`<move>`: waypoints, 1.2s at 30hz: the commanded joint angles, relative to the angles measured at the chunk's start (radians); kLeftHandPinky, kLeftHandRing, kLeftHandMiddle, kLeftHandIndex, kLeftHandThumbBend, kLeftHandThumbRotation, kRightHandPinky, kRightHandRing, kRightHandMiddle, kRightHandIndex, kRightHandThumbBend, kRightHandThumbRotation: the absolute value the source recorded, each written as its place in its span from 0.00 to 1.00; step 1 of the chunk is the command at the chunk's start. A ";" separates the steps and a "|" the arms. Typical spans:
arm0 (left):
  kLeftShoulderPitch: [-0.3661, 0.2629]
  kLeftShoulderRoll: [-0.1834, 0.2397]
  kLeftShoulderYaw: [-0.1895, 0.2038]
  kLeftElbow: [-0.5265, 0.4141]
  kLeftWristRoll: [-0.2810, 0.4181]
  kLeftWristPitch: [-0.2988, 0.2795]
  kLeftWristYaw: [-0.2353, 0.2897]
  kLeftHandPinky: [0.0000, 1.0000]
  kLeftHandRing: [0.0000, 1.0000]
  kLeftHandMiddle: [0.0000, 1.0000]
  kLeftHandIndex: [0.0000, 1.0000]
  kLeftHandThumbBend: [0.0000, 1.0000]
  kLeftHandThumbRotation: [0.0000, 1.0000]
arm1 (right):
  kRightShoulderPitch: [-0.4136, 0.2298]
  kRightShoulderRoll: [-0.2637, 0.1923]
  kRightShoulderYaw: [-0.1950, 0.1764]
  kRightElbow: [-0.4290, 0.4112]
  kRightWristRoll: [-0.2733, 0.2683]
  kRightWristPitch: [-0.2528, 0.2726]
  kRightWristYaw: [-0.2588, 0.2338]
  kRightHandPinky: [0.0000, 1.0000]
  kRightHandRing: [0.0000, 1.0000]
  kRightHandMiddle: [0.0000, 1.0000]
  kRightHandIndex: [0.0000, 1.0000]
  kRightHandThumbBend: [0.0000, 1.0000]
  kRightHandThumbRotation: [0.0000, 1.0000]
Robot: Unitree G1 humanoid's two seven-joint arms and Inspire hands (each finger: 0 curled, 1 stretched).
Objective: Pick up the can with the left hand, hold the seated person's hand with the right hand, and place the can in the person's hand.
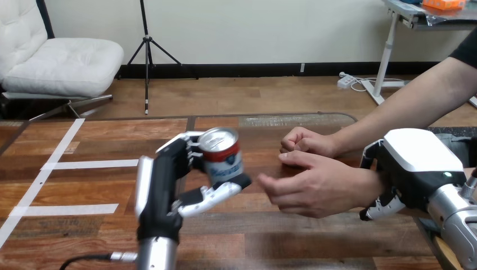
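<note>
free: narrow gap, can (221, 156) to person's near hand (315, 188) | obstacle: person's far fist (306, 142)

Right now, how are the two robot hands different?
The left robot hand is curled round the can; the right robot hand is curled round the person's wrist. The left robot hand is over the table's middle, the right robot hand at its right edge. Both are shut on something.

This looks like a robotics test lab: a wooden table (270, 242) is marked off with white tape strips (90, 164) around nine o'clock. The robot's left hand (156, 188) works at seven o'clock and its right hand (416, 160) at four, beside a seated person's arm (416, 101) coming in from two.
</note>
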 commanded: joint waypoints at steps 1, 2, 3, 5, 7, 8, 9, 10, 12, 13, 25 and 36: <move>-0.146 -0.020 -0.029 0.012 0.015 0.001 0.006 0.43 0.41 0.44 0.53 0.59 0.00 | -0.042 -0.027 -0.027 -0.049 -0.014 -0.005 -0.007 0.22 0.30 0.40 0.50 0.83 0.00; -0.155 -0.021 -0.032 0.017 0.015 0.002 0.006 0.43 0.41 0.44 0.53 0.59 0.00 | -0.041 -0.027 -0.027 -0.050 -0.015 -0.008 -0.010 0.22 0.30 0.39 0.50 0.83 0.00; -0.161 -0.021 -0.033 0.021 0.015 0.002 0.005 0.43 0.41 0.44 0.53 0.59 0.00 | -0.040 -0.027 -0.027 -0.051 -0.015 -0.011 -0.012 0.22 0.30 0.39 0.50 0.82 0.00; -0.182 -0.025 -0.039 0.030 0.015 0.006 0.005 0.43 0.40 0.44 0.53 0.59 0.00 | -0.040 -0.027 -0.024 -0.058 -0.024 -0.009 -0.009 0.22 0.30 0.39 0.50 0.81 0.00; -0.199 -0.029 -0.045 0.037 0.015 0.011 0.006 0.42 0.41 0.45 0.53 0.59 0.00 | -0.039 -0.026 -0.023 -0.066 -0.029 -0.008 -0.006 0.22 0.30 0.39 0.50 0.81 0.00; -0.206 -0.031 -0.047 0.040 0.016 0.013 0.006 0.42 0.41 0.45 0.53 0.59 0.00 | -0.039 -0.025 -0.023 -0.070 -0.031 -0.008 -0.005 0.22 0.31 0.40 0.51 0.81 0.00; -0.211 -0.032 -0.049 0.042 0.016 0.015 0.007 0.42 0.41 0.45 0.53 0.59 0.00 | -0.038 -0.025 -0.023 -0.073 -0.032 -0.008 -0.005 0.23 0.31 0.40 0.51 0.80 0.00; -0.219 -0.037 -0.052 0.044 0.015 0.020 0.007 0.42 0.41 0.45 0.53 0.59 0.00 | -0.038 -0.023 -0.023 -0.081 -0.035 -0.004 0.001 0.23 0.31 0.41 0.51 0.80 0.00; -0.229 -0.041 -0.057 0.047 0.012 0.025 0.007 0.42 0.41 0.45 0.53 0.59 0.00 | -0.038 -0.020 -0.022 -0.089 -0.038 0.001 0.008 0.23 0.32 0.41 0.52 0.80 0.00; -0.236 -0.044 -0.060 0.049 0.013 0.027 0.009 0.42 0.41 0.45 0.53 0.59 0.00 | -0.038 -0.020 -0.020 -0.095 -0.042 0.002 0.012 0.23 0.32 0.41 0.52 0.80 0.00; -0.271 -0.052 -0.092 0.079 0.014 0.017 0.029 0.43 0.41 0.46 0.53 0.58 0.00 | -0.044 -0.018 -0.015 -0.145 -0.064 -0.010 0.045 0.22 0.30 0.39 0.53 0.84 0.00; -0.268 -0.046 -0.110 0.088 0.000 0.012 0.033 0.42 0.41 0.46 0.53 0.56 0.00 | -0.057 -0.017 -0.012 -0.175 -0.074 -0.032 0.067 0.22 0.29 0.38 0.52 0.87 0.00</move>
